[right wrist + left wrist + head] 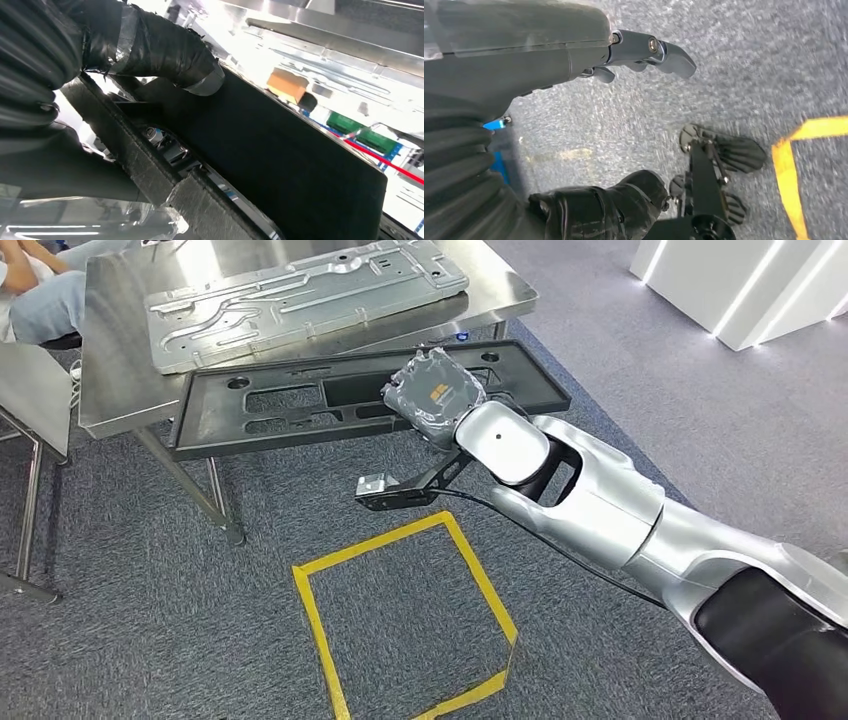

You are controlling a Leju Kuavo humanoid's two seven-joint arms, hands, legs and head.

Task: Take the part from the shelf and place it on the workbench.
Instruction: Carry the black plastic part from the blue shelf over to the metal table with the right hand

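Note:
The part is a long black plastic panel (300,405) with cut-outs. It stretches along the near edge of the steel workbench (120,360) and overhangs it; I cannot tell whether it rests on the top. My right hand (435,395), wrapped in shiny film, grips the panel near its right end. In the right wrist view the taped thumb (165,50) presses on the panel's black face (280,165), and darker fingers lie under its edge. My left hand (524,65) hangs over the grey carpet with its fingers (659,50) apart and nothing in it.
A large ribbed silver metal plate (300,295) covers much of the workbench. A yellow tape square (400,620) marks the carpet below my right arm. A person (40,290) sits at the far left beside a metal frame (30,400). White lit blocks (740,280) stand far right.

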